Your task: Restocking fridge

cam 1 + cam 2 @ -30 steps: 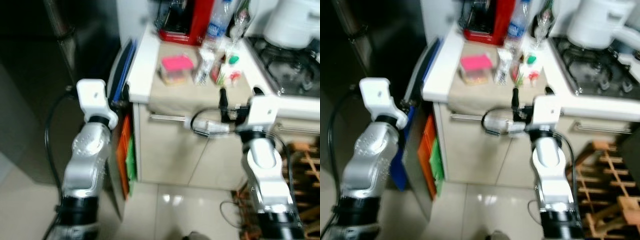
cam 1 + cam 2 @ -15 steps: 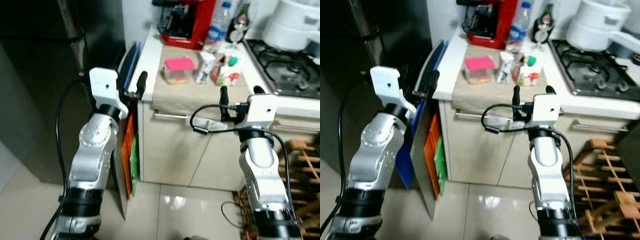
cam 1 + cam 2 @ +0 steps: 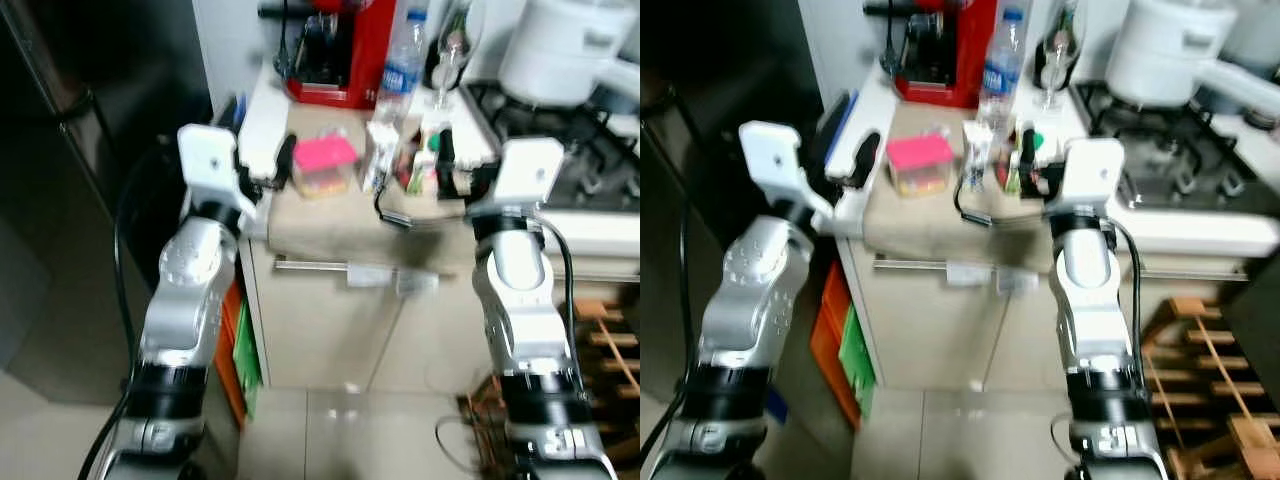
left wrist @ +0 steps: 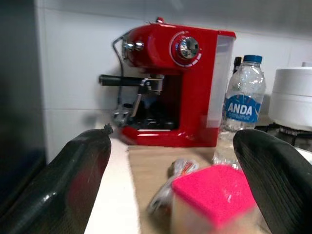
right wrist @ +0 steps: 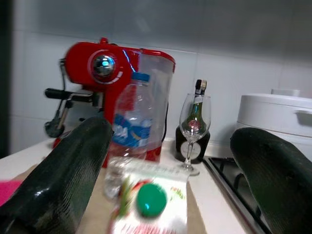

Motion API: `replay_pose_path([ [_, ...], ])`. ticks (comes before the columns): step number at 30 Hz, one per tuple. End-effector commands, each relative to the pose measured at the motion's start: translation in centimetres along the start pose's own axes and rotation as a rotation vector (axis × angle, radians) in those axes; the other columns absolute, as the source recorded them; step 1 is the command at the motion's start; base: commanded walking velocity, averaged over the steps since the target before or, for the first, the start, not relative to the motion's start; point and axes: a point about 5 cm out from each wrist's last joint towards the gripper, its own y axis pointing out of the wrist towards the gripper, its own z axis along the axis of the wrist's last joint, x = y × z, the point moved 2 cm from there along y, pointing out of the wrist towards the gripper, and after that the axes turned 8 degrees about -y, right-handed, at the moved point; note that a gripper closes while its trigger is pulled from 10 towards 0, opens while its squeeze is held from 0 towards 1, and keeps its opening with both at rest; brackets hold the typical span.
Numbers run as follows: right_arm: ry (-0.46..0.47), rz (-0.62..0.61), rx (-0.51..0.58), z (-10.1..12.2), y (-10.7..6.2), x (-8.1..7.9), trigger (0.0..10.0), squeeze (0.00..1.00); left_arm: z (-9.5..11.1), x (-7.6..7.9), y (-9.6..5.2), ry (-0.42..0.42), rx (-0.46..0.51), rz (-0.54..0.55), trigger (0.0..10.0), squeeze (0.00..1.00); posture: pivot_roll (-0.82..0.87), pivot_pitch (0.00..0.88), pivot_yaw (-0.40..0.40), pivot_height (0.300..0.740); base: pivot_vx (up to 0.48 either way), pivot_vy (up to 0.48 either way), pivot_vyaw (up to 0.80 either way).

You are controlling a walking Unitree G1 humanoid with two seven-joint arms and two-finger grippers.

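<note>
White kitchen counter [image 3: 868, 108], beige mat [image 3: 330, 212], red coffee machine [image 4: 178, 87]; both grippers' fingers spread, empty.

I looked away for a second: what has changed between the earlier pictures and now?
Both arms rose toward the counter: the left pincer now reaches beside the pink-lidded container, the right pincer by the snack packets. Both are open, holding nothing. The counter items stayed put; the camera shifted.

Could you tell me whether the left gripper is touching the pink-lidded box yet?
Apart. In the left wrist view the left gripper is open, its fingers wide on either side, and the pink-lidded box sits ahead between them with a gap.
</note>
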Motion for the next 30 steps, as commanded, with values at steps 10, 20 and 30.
replay_pose_path([
  [10,0.069,-0.002,0.077,4.0,5.6,1.7,10.0,0.0,1.3,0.2,0.9,0.009,0.071,0.051,10.0,0.0,-0.03,0.0,-0.008,0.74,0.0,0.187,0.0],
  [20,0.182,-0.072,-0.1,0.9,5.8,2.2,10.0,0.0,1.6,0.0,0.8,0.022,0.068,0.041,10.0,0.0,-0.01,0.0,0.0,0.74,0.0,0.0,0.0],
  [30,0.149,-0.126,-0.235,-2.1,5.1,2.9,10.0,0.0,1.5,-0.1,0.8,0.021,0.051,0.04,10.0,0.0,-0.02,0.0,0.01,0.74,0.0,0.0,0.0],
])
